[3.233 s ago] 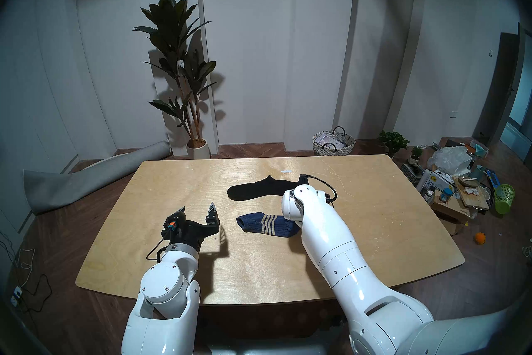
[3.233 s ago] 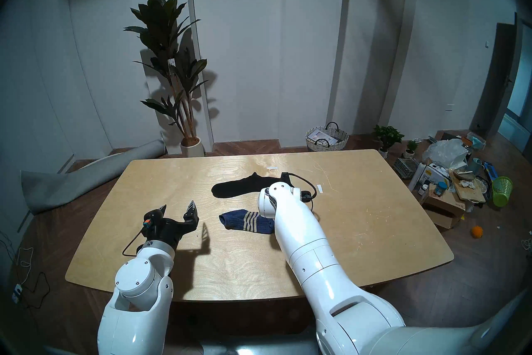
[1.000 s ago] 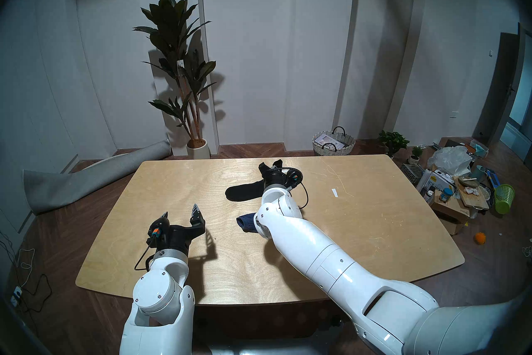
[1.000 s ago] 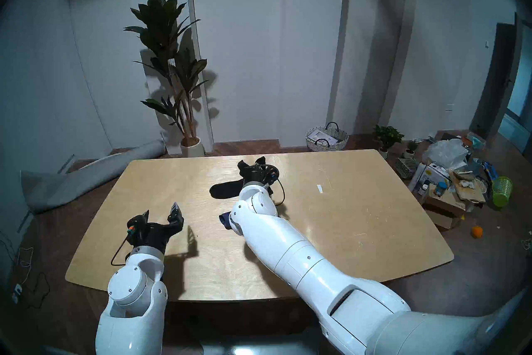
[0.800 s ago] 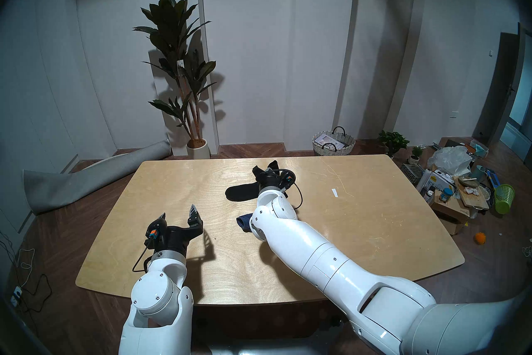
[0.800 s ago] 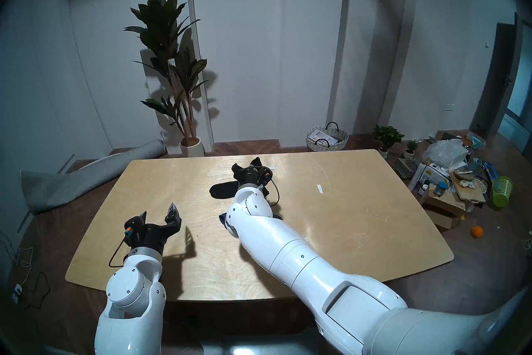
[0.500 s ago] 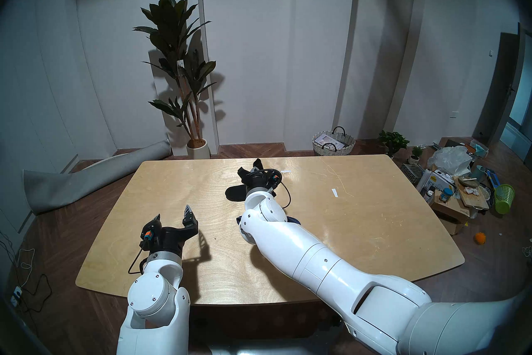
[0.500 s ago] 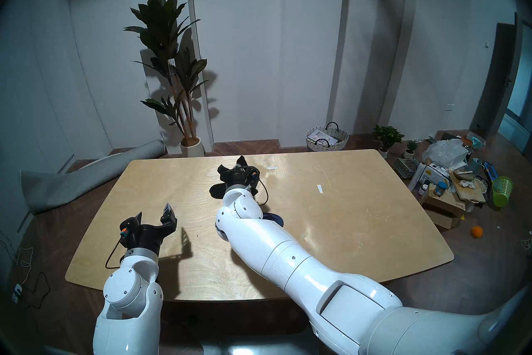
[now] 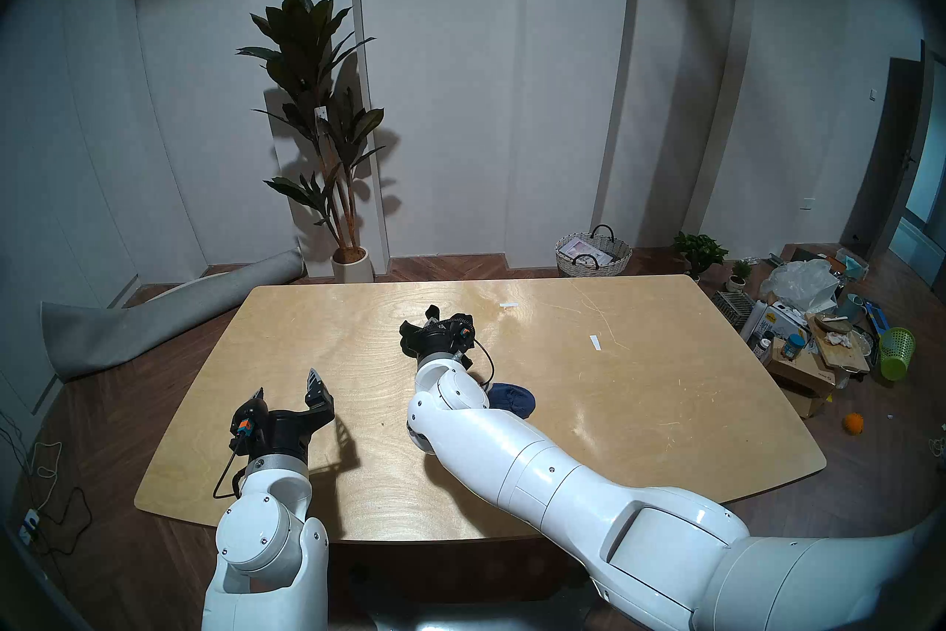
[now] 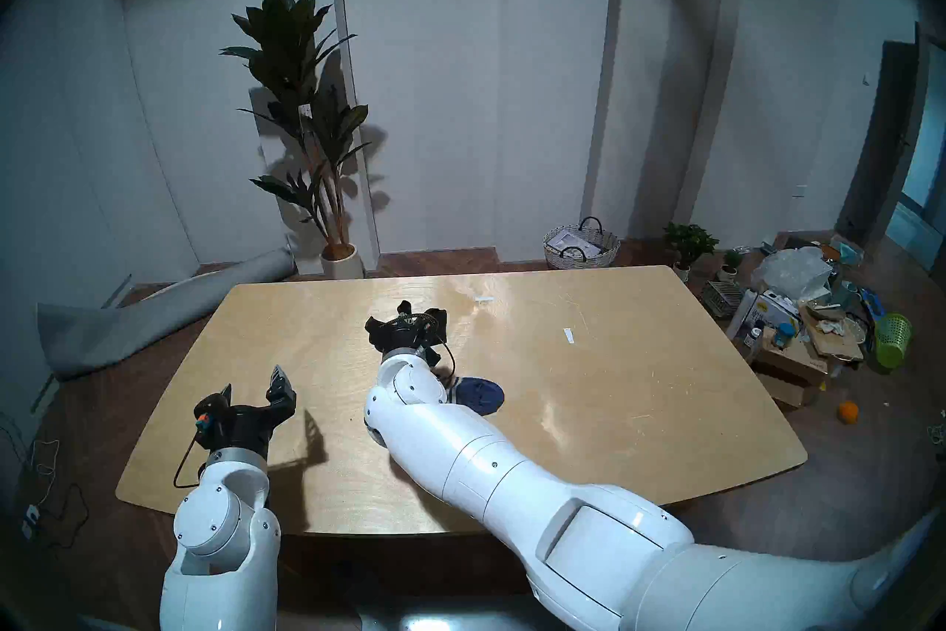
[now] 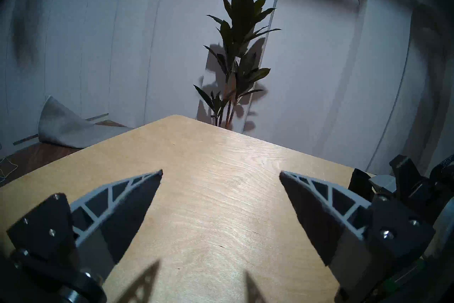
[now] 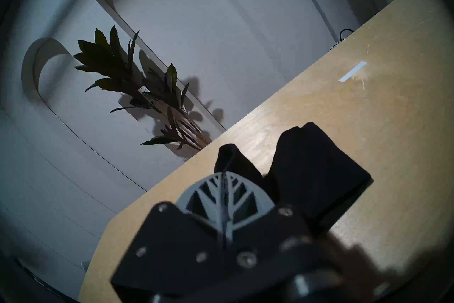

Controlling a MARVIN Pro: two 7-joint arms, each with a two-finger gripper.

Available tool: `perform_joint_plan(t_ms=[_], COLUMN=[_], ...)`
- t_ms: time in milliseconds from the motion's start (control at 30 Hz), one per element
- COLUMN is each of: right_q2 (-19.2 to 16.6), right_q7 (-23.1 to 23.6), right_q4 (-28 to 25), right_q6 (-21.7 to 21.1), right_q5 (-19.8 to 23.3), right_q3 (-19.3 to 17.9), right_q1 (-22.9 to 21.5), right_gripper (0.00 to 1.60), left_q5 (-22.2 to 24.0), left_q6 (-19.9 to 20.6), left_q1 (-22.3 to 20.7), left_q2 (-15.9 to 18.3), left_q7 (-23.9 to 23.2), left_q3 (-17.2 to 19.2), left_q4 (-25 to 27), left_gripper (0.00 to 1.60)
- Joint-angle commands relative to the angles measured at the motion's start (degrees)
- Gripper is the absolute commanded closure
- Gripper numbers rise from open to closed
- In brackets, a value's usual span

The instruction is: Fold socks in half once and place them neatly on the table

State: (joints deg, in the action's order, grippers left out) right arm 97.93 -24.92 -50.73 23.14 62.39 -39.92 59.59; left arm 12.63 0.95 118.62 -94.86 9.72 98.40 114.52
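My right gripper (image 9: 429,323) (image 12: 223,175) is shut on the black sock (image 12: 314,159), held low over the middle of the table (image 9: 640,384). Dark folds of that sock (image 9: 407,339) bulge out beside and beyond the fingers; how it lies underneath is hidden. The navy sock (image 9: 513,397) (image 10: 478,392) lies on the wood just right of my right wrist, its left part covered by the arm. My left gripper (image 9: 286,383) (image 11: 221,173) hovers open and empty over the near left of the table.
Two white tape strips (image 9: 509,305) (image 9: 594,342) lie on the far right half of the table. Beyond the far edge stand a potted plant (image 9: 317,112) and a wicker basket (image 9: 593,253). A rolled grey rug (image 9: 153,322) lies on the left floor, clutter (image 9: 819,322) on the right.
My right gripper has carried its end of the black sock leftward and nearer, over the sock's other end. The navy sock's right end came into view. My left arm drew back slightly, still open.
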Motion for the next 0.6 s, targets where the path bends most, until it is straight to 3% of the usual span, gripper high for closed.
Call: perform_joint_plan(t_ms=[0, 300, 400, 467, 500, 567], right_q2=[2.1, 3.7, 4.0, 3.9, 3.9, 3.6], right_q7=[1.0, 0.4, 0.6, 0.8, 0.7, 1.2], right_q4=[-2.1, 2.1, 3.2, 3.3, 3.1, 2.4], right_q6=[-0.5, -0.4, -0.2, -0.4, -0.2, -0.3], right_q5=[0.1, -0.2, 0.1, 0.1, 0.1, 0.7], right_q3=[1.0, 2.7, 2.8, 3.0, 3.0, 2.8], right_q1=[-0.5, -0.8, -0.9, -0.9, -0.7, -0.2], right_gripper=[1.6, 1.6, 1.02, 1.04, 0.05, 0.0], left_q5=[-0.2, -0.2, -0.2, -0.2, -0.2, -0.2], left_q6=[-1.0, -1.4, -1.5, -1.5, -1.5, -1.6], left_q1=[-0.1, 0.7, 0.9, 0.9, 1.0, 1.0], left_q2=[0.0, -0.4, -0.6, -0.6, -0.6, -0.6], left_q7=[-0.3, 0.1, 0.2, 0.2, 0.1, 0.0], left_q3=[-0.3, 0.1, 0.2, 0.2, 0.2, 0.3], left_q4=[1.8, 2.6, 2.7, 2.7, 2.7, 2.6], left_gripper=[0.0, 0.0, 0.0, 0.0, 0.0, 0.0])
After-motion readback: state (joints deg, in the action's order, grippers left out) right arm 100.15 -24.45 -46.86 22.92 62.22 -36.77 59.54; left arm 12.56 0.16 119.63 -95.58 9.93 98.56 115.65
